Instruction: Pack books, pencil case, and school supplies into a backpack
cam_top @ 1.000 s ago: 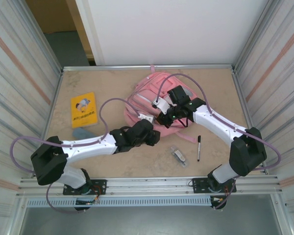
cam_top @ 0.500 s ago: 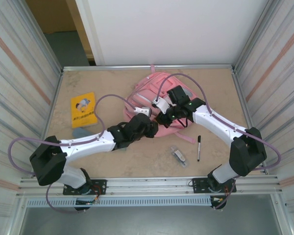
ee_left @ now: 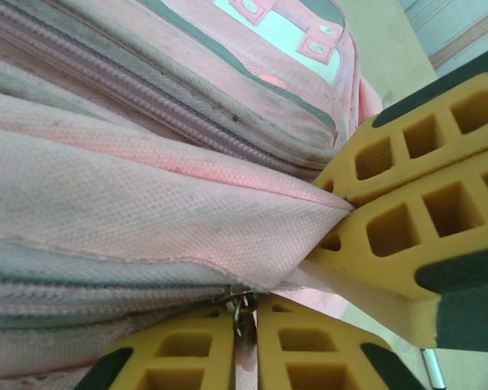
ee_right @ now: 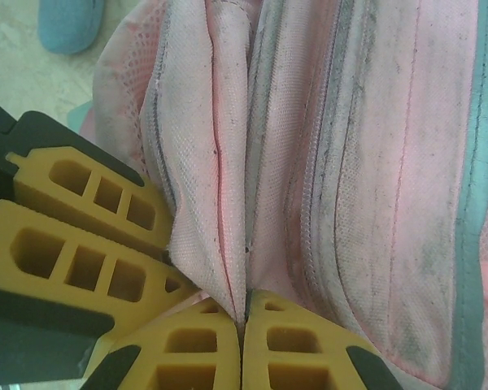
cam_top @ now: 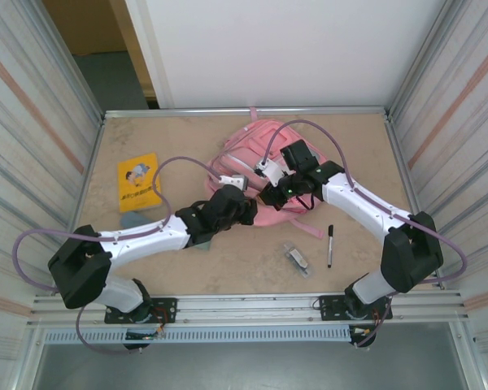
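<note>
The pink backpack lies at the middle back of the table. My left gripper is shut on the backpack's zipper pull, a metal ring with a pink tab, at the bag's near edge. My right gripper is shut on a fold of the backpack's fabric right beside it, and the two grippers' fingers touch. In the top view the left gripper and right gripper meet at the bag's front. The orange-yellow book and the blue-grey pencil case lie at the left. The black pen and the clear-and-grey item lie at the front right.
Metal rails run along the table's sides and back. Purple cables loop above both arms. Bare tabletop lies between the arms' bases and the bag.
My left gripper has moved forward to the backpack's near edge and closed on the zipper pull. The right gripper has kept its hold on the fabric.
</note>
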